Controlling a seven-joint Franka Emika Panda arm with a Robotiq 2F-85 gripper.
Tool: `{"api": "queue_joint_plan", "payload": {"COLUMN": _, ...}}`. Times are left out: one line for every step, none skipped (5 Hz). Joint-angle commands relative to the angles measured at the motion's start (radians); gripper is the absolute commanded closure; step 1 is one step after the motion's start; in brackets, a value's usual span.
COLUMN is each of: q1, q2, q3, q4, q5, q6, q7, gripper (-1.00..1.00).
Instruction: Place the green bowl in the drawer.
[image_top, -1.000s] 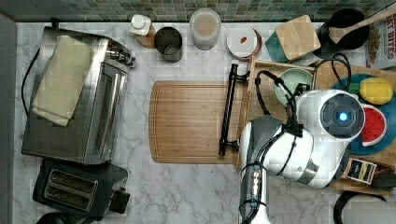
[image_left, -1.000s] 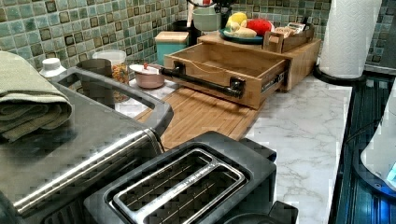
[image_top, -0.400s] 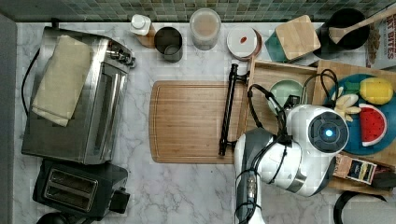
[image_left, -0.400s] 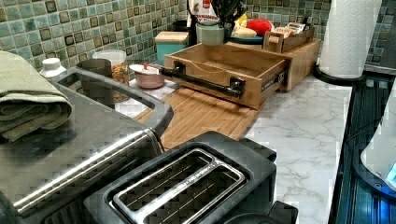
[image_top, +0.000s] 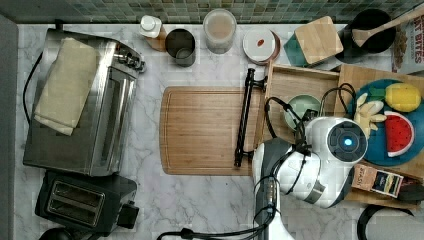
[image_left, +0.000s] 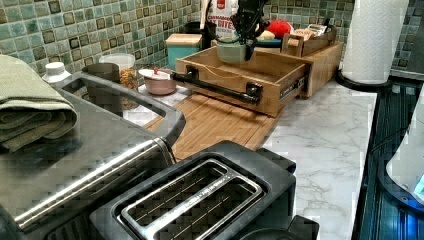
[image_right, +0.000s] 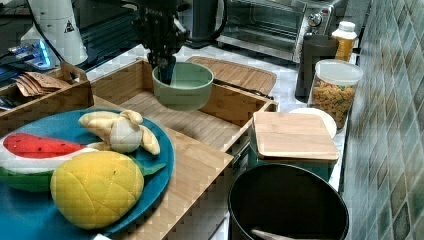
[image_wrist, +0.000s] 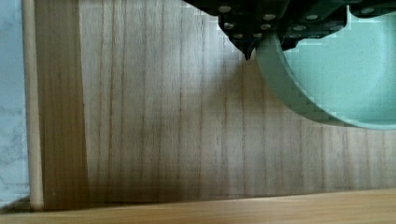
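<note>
Green bowl (image_right: 182, 85) in hand (image_right: 166, 70)

You have a white marble counter (image_top: 200, 200) carrying a toaster oven (image_top: 95, 110) and black toaster (image_top: 80, 202) on the top view's left. A grooved cutting board (image_top: 200, 130) lies mid-counter; a metal cup (image_top: 181, 46) and jars (image_top: 219, 30) line the far tiled wall.

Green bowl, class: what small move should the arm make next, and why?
Probably lower it straight down. The gripper holds the green bowl by its rim, above the drawer floor, not yet resting on it.
</note>
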Motion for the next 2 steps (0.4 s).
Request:
{"api": "queue_joint_plan", "payload": {"q1": -0.038, "q2": 0.066, "q3": -0.02, "q4": -0.026, "q5": 0.088, "q6": 0.018, "q7": -0.055, "gripper": 1.0}}
{"api": "queue_joint_plan", "payload": {"q1": -0.032, "q2": 0.08, "q3": -0.021, "q4": -0.03, "q5": 0.07, "q6": 0.032, "q7": -0.023, "gripper": 1.0}}
